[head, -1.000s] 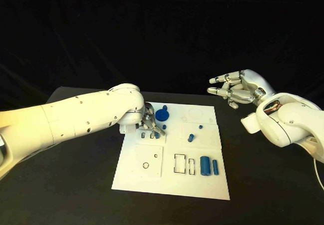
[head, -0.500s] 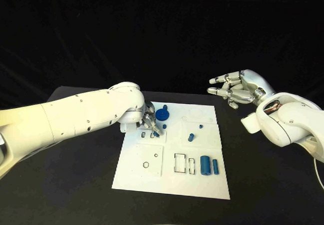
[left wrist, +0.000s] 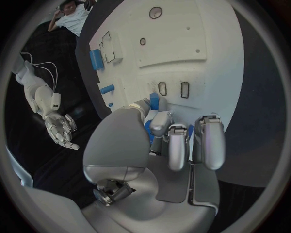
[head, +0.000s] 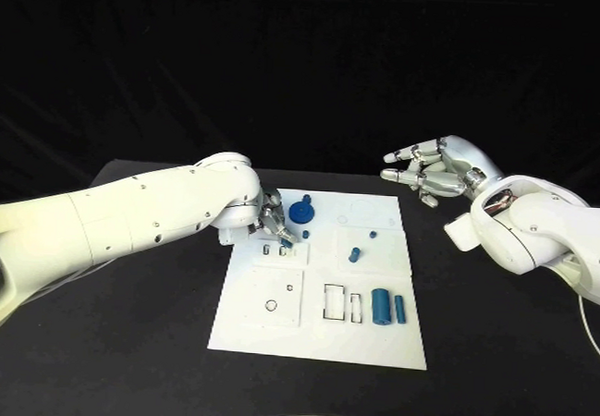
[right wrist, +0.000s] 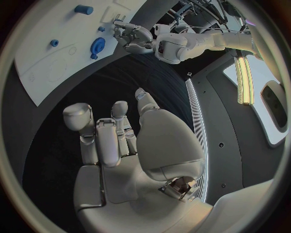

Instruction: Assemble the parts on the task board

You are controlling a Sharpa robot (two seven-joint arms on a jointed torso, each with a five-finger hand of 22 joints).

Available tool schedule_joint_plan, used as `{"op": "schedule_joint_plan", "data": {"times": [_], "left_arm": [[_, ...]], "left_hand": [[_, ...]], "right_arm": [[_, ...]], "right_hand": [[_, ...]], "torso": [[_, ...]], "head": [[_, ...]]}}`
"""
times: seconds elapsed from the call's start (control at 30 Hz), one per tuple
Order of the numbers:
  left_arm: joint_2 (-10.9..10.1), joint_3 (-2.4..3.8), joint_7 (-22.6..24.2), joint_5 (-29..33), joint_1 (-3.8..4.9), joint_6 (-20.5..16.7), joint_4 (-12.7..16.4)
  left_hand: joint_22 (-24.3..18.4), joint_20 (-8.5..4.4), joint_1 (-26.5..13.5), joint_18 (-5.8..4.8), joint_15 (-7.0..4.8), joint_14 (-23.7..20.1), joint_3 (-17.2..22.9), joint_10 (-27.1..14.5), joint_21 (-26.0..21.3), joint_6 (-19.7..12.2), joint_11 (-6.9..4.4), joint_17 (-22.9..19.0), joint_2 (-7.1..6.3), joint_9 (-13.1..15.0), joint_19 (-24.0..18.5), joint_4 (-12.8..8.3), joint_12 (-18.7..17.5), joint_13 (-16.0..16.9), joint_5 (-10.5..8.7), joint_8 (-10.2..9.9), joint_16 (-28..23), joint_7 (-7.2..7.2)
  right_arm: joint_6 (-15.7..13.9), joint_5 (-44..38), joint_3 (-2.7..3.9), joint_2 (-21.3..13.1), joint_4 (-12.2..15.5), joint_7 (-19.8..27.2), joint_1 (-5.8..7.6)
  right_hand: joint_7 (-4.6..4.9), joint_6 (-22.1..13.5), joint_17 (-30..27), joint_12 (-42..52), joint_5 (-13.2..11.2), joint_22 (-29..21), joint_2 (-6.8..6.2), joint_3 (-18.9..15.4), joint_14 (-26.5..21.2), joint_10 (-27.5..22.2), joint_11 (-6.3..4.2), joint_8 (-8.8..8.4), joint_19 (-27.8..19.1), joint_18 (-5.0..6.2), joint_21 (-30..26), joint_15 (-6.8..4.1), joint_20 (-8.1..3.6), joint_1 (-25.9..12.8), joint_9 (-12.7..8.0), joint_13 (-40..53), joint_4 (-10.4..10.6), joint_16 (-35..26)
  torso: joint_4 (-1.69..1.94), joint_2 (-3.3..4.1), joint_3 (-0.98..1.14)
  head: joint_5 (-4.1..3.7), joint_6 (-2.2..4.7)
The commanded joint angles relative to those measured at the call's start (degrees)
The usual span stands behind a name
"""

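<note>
The white task board (head: 318, 338) lies in the middle of the black table. My left hand (head: 275, 224) hovers over the board's far left part and pinches a small blue part (left wrist: 154, 102) between thumb and fingers, just above two small slots (left wrist: 162, 89). Those slots (head: 274, 250) look empty. A round blue part (head: 300, 211) stands beside the left hand. A small peg (head: 371, 234), a short cylinder (head: 354, 256) and two cylinders lying on their sides sit further right. My right hand (head: 435, 172) floats open off the board's far right corner, holding nothing.
Rectangular outlines (head: 334, 302) and a small ring (head: 269, 306) mark the board's near half. The right wrist view shows the board (right wrist: 42, 68), the round blue part (right wrist: 97, 46) and my left hand (right wrist: 136, 39) beyond the right hand (right wrist: 121, 141). Bare black table surrounds the board.
The left hand has shifted a little above the two slots, still holding the small blue part. The right hand has turned slightly and dipped.
</note>
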Motion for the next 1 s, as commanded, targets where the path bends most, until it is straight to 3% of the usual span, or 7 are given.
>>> {"op": "schedule_joint_plan", "data": {"times": [0.03,0.2,0.4,0.73,1.0], "left_arm": [[-0.5,0.03,0.6,0.4,0.02,-3.3,0.8],[-1.6,-0.02,0.1,-0.9,-0.24,-7.9,2.7],[-2.7,-0.06,-0.6,-2.3,-0.82,-9.5,4.4],[-3.6,-0.11,-1.1,-4.2,-2.15,-9.0,5.2],[-3.9,-0.11,-1.4,-4.7,-2.59,-6.5,5.9]], "left_hand": [[5.1,0.37,-1.1,-0.22,0.24,5.9,9.2,0.4,-0.3,0.1,0.07,15.1,-0.39,0.5,1.6,-8.1,-0.3,0.1,-0.03,0.5,0.1,-0.15],[6.0,0.25,-1.7,-0.42,0.1,5.9,11.7,1.0,0.3,0.1,-0.09,15.1,-1.65,1.3,2.1,-9.3,0.4,0.8,0.06,1.1,0.1,-0.28],[6.4,0.21,-2.3,-0.52,0.07,5.9,13.0,1.2,0.6,0.2,-0.15,15.1,-2.35,1.7,2.3,-9.8,0.5,0.9,0.05,1.4,0.1,-0.36],[6.7,0.18,-2.9,-0.57,0.06,5.9,14.0,1.0,0.7,0.3,-0.19,15.1,-2.64,2.0,2.3,-10.0,0.0,0.2,0.04,1.7,0.1,-0.4],[6.7,0.18,-3.1,-0.58,0.05,5.9,14.2,1.0,0.8,0.3,-0.19,15.1,-2.77,2.1,2.4,-10.0,-0.2,0.0,0.03,1.7,0.1,-0.4]], "right_arm": [[1.6,-0.9,-0.04,0.1,-0.1,-0.5,-0.11],[1.5,-0.9,-0.08,0.0,-0.1,-0.4,-0.17],[1.6,-0.9,-0.1,0.0,-0.1,-0.4,-0.25],[1.6,-0.2,-0.11,-0.1,-0.1,-0.4,-0.29],[1.6,-0.2,-0.11,-0.1,-0.1,-0.2,-0.3]], "right_hand": [[0.15,0.2,0.0,0.4,-0.2,0.0,0.24,-0.4,0.7,0.4,-0.12,0.09,-0.3,0.71,-0.2,-0.12,-0.1,-0.2,0.0,-0.1,0.0,-0.3],[0.19,0.1,-0.1,0.6,-1.3,-0.2,0.37,-1.0,0.7,0.4,-0.07,0.07,-0.3,0.72,-0.4,-0.08,-0.07,-0.4,0.0,-0.2,0.5,-0.4],[0.24,0.0,-0.2,0.8,-2.6,-0.4,0.58,-1.7,0.7,0.3,-0.01,0.07,-0.2,0.73,-0.6,-0.04,-0.03,-0.4,0.0,-0.4,0.9,-0.4],[0.27,0.0,-0.2,1.2,-4.0,-0.6,0.99,-2.5,0.7,0.3,0.03,0.14,-0.1,0.73,-0.8,0.0,0.0,-0.5,0.0,-0.5,1.5,-0.5],[0.28,0.0,-0.2,1.2,-4.1,-0.7,1.04,-2.6,0.7,0.2,0.03,0.15,-0.2,0.75,-0.9,0.0,0.0,-0.5,0.0,-0.6,1.6,-0.5]], "torso": [[0.05,0.07,0.0],[0.14,0.1,-0.06],[0.05,0.11,-0.08],[-0.06,0.19,-0.11],[-0.09,0.15,-0.08]], "head": [[0.17,0.12],[0.26,0.12],[0.55,0.01],[0.81,-0.35],[0.87,-0.7]]}}
